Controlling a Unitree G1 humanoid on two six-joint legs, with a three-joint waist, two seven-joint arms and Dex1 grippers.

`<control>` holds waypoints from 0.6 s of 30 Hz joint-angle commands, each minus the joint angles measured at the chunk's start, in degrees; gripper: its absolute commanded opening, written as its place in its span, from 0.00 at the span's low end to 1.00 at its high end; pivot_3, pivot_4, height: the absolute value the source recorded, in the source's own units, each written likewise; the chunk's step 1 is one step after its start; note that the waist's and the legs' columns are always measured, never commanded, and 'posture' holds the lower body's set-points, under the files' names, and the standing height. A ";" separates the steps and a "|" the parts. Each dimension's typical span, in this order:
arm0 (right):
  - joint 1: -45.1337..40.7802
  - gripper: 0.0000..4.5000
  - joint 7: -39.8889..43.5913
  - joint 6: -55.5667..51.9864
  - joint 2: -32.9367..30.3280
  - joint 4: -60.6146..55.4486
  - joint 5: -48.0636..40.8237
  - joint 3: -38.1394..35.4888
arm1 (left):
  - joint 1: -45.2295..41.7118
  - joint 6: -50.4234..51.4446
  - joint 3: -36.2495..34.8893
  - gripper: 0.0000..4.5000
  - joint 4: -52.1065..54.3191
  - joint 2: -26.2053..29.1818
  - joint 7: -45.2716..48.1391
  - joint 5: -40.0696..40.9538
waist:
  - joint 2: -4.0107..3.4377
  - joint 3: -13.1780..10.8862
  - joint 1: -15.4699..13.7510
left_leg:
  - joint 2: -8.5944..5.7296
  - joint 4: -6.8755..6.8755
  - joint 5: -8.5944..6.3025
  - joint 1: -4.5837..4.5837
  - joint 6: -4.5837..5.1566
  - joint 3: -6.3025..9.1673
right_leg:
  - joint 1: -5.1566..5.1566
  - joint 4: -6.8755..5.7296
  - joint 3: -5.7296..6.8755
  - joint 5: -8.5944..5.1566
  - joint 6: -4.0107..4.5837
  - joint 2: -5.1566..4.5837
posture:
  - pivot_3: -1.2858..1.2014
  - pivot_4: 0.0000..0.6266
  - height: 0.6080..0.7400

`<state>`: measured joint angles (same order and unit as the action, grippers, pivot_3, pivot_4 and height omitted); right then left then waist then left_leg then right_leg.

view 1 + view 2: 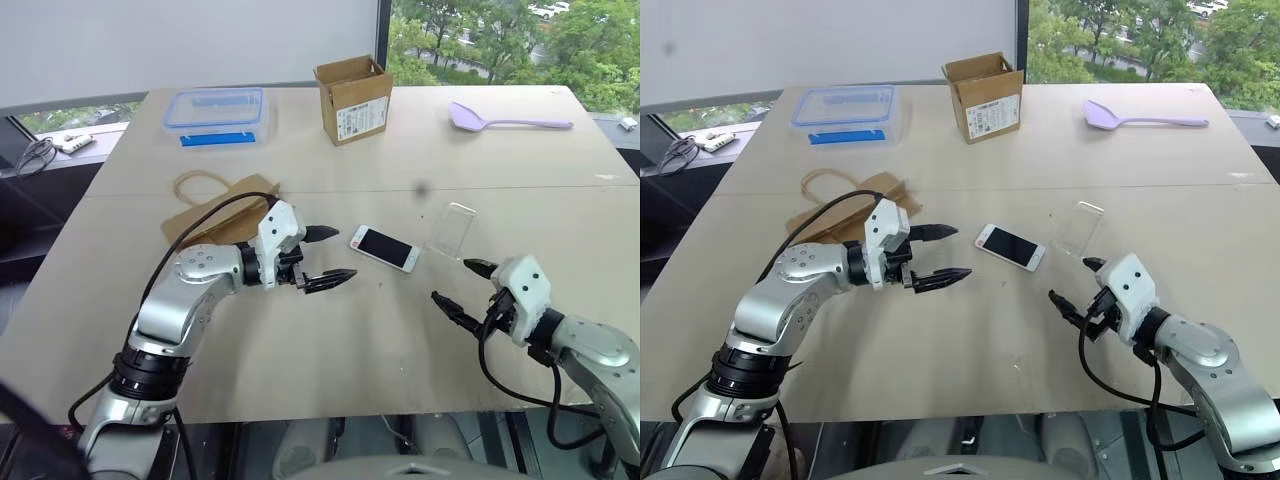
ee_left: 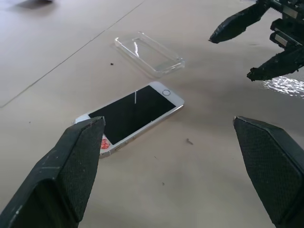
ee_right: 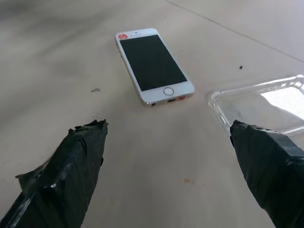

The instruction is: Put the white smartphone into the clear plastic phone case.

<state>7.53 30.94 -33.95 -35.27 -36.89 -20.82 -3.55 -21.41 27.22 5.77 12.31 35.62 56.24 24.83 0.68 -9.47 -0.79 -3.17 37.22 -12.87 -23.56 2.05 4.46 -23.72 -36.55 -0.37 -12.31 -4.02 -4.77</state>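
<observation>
White smartphone (image 1: 383, 247): just one, lying flat and screen-up on the table (image 1: 330, 340), out in front of both grippers and roughly between them, a bit closer to the left gripper (image 1: 326, 257). Got a small red sticker at one corner, too tiny to read. One clear plastic phone case (image 1: 452, 229) too, lying open side up just beyond the right gripper (image 1: 462, 285), close beside the phone but not touching. Two grippers total, both spread wide with nothing in them, hovering over bare tabletop, tips pointing toward the phone from either side. Further back from the grippers: one open cardboard box (image 1: 353, 98) with a white printed label on its side, print too small to make out; one clear food box with a blue lid (image 1: 218, 115); one lilac spatula (image 1: 505, 120); one brown paper bag (image 1: 215, 205) with a loop handle, lying flat right behind the left gripper.
</observation>
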 commanded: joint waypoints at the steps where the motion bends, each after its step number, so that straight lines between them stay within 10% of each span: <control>1: -1.78 1.00 -0.48 -0.68 0.26 -1.12 -0.27 -0.13 | -1.30 -1.78 0.34 0.98 0.17 -0.08 1.57 -0.30 | 0.00 0.00 0.00 | 0.00 0.01 0.00 0.00 0.00 -0.01 | 0.00 0.00 0.00 0.00 0.00 0.00 | 0.52 0.24 1.00; 18: -37.33 1.00 6.50 -3.54 8.87 33.11 9.07 21.43 | 7.88 3.40 -7.29 0.98 9.24 3.42 0.47 6.39 | -0.02 -0.09 1.48 | -0.03 -0.01 0.01 -0.01 -0.02 0.01 | -0.09 -0.08 -0.07 0.14 -0.18 0.07 | 0.52 0.24 1.00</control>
<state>-28.51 35.22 -37.50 -26.62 -5.25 -11.82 17.34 -14.47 30.86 0.59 19.00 38.31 57.10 29.62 0.66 -9.55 0.68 -3.21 37.21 -12.86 -23.57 2.03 4.48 -23.80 -36.63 -0.43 -12.17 -4.19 -4.71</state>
